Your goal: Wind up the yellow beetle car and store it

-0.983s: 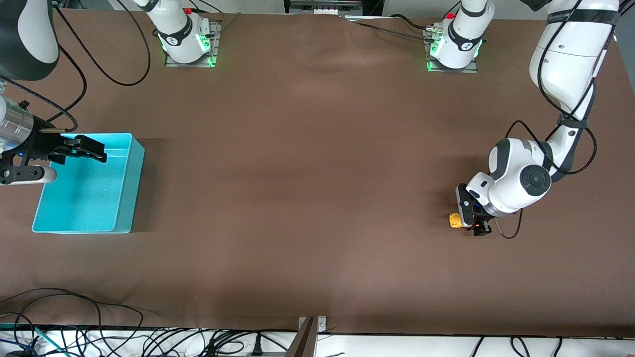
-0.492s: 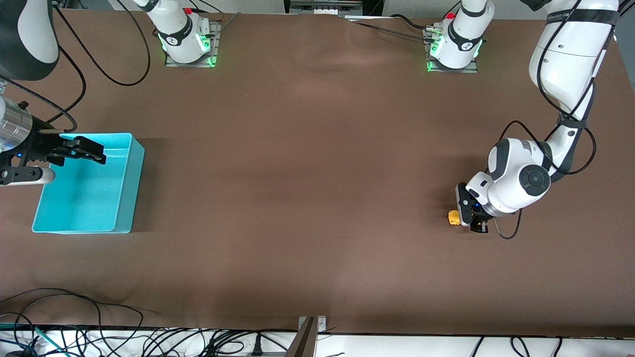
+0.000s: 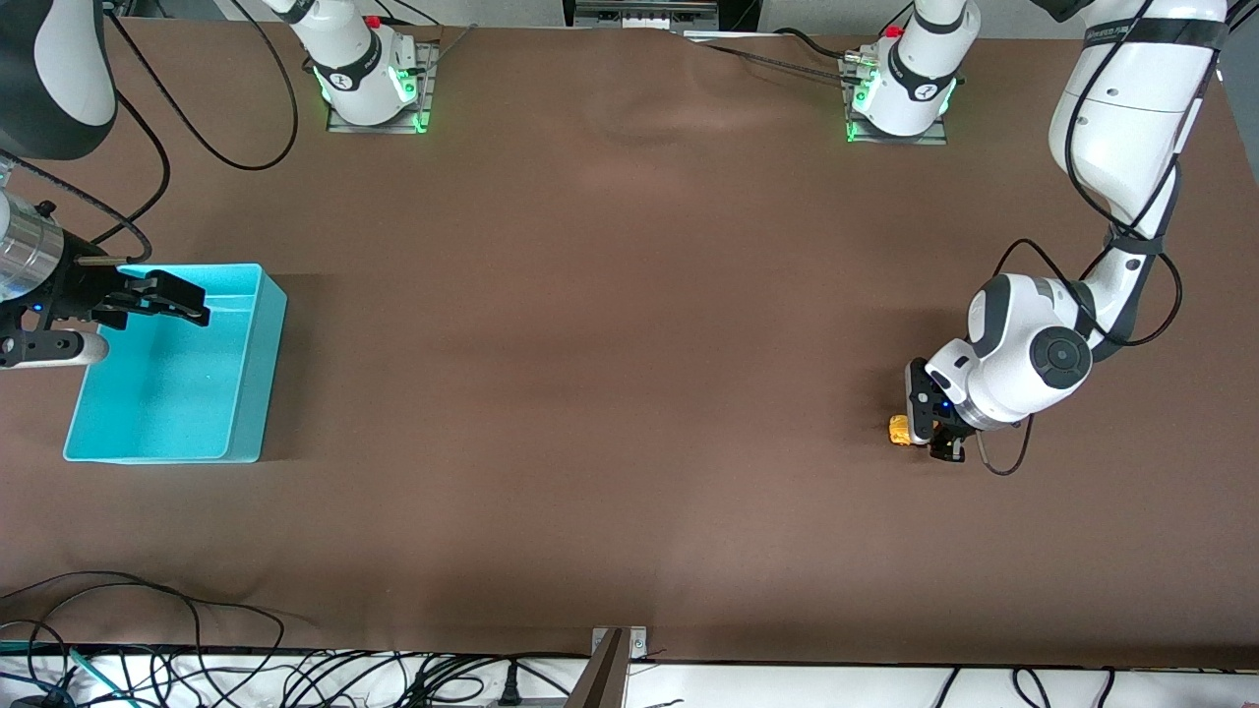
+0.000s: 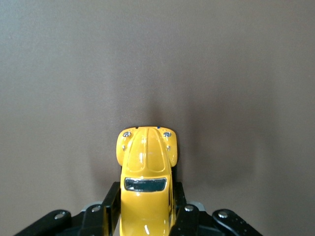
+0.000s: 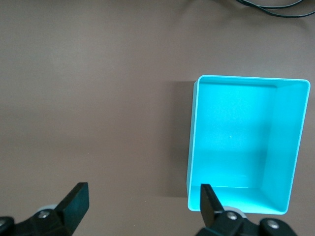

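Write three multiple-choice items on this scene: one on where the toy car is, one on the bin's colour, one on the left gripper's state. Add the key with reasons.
1. The yellow beetle car lies:
A. in the bin
B. on the table at the left arm's end
C. beside the right arm's base

2. The bin is:
A. turquoise
B. red
C. white

3. The left gripper is:
A. wide open above the bin
B. out of view
C. shut on the car

Key: 1 B, it sits on the brown table under the left arm; 2 A, its walls show turquoise; 3 C, the left wrist view shows both fingers pressing the car's sides.

the yellow beetle car (image 4: 146, 189), glossy with a dark windscreen, sits upright on the brown table toward the left arm's end, pinched at its sides.
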Robot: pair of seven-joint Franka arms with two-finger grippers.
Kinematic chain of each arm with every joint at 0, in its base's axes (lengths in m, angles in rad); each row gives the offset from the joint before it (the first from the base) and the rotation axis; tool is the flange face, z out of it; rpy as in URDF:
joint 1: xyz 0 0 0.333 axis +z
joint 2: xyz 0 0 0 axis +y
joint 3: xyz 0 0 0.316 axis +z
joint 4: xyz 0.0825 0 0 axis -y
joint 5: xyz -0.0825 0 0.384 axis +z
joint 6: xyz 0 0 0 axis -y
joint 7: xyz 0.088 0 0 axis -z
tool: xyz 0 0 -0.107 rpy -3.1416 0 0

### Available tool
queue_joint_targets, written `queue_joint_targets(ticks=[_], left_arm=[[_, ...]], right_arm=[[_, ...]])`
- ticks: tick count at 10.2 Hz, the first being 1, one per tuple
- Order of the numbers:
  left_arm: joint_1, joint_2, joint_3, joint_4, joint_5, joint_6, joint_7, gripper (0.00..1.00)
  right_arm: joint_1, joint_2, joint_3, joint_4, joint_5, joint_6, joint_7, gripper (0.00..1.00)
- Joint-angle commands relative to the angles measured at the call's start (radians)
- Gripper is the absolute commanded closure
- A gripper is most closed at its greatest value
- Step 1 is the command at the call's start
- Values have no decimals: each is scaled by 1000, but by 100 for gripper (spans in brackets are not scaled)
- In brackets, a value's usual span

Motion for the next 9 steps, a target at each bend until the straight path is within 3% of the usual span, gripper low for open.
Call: queue_joint_targets(ticks=[1, 4, 9], left_arm=[[8, 21, -2, 12, 25, -6, 18, 96], [19, 21, 4, 14, 22, -24, 18, 98], [123, 47, 7, 17, 25, -24, 79, 99]], right_arm=[[-2, 3, 0, 14, 16, -2, -6, 0], [-3, 3, 0, 14, 16, -3, -9, 0], [-2, 4, 0, 14, 18, -2, -9, 0]])
